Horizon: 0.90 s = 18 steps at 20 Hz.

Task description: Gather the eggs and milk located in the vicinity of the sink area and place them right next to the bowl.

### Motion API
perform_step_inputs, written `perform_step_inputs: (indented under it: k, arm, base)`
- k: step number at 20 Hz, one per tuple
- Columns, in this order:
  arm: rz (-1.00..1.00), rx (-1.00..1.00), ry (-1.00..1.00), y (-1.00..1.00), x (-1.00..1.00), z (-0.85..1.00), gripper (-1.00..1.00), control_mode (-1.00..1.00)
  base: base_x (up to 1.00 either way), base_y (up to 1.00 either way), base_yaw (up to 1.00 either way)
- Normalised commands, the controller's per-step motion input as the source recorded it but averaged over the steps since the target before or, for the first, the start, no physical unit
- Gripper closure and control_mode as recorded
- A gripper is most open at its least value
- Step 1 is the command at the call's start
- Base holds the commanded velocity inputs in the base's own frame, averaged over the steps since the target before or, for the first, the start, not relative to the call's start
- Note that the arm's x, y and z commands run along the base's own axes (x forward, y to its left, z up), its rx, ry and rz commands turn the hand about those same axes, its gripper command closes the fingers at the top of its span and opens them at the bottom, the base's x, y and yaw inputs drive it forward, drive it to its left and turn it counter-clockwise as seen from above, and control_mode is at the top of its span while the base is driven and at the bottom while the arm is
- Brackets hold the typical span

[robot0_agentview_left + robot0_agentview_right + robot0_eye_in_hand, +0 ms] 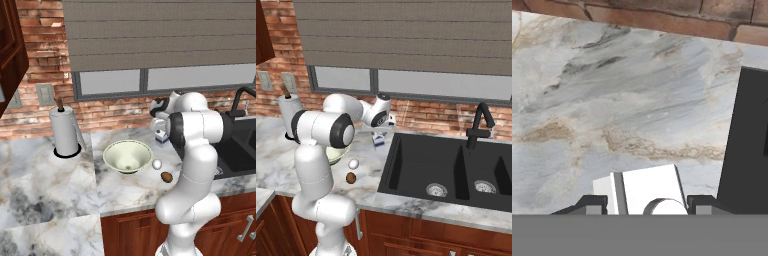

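**Gripper over the milk carton**

In the hand view the gripper (646, 204) sits spread wide, a finger on each side of the milk (643, 189), touching unclear. On the marble counter (45, 185), left to right: paper-towel roll (64, 132), bowl (128, 156), white egg (157, 164), brown egg (166, 177), black sink (448, 170) under the brick wall (40, 60)

You have a marbled grey surface (45, 185) carrying the paper-towel roll (64, 131), bowl (128, 155), white egg (157, 164) and brown egg (166, 177). The milk carton (378, 139) seems to stand on it too, partly hidden by the arm.
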Motion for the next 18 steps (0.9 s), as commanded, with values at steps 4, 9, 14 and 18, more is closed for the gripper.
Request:
perform_step_inputs:
  k: [4,9,14,18]
  arm:
    - [0.00,0.00,0.00,0.00,-0.02,0.10,1.00,-1.00]
    - [0.00,0.00,0.00,0.00,0.00,0.20,1.00,-1.00]
    - [0.00,0.00,0.00,0.02,-0.05,0.18,1.00,-1.00]
    - [0.00,0.00,0.01,0.15,-0.01,0.02,1.00,-1.00]
  base:
    - [0.00,0.00,0.00]
    - [0.00,0.00,0.00]
    - [0.00,0.00,0.00]
    - [0.00,0.00,0.00]
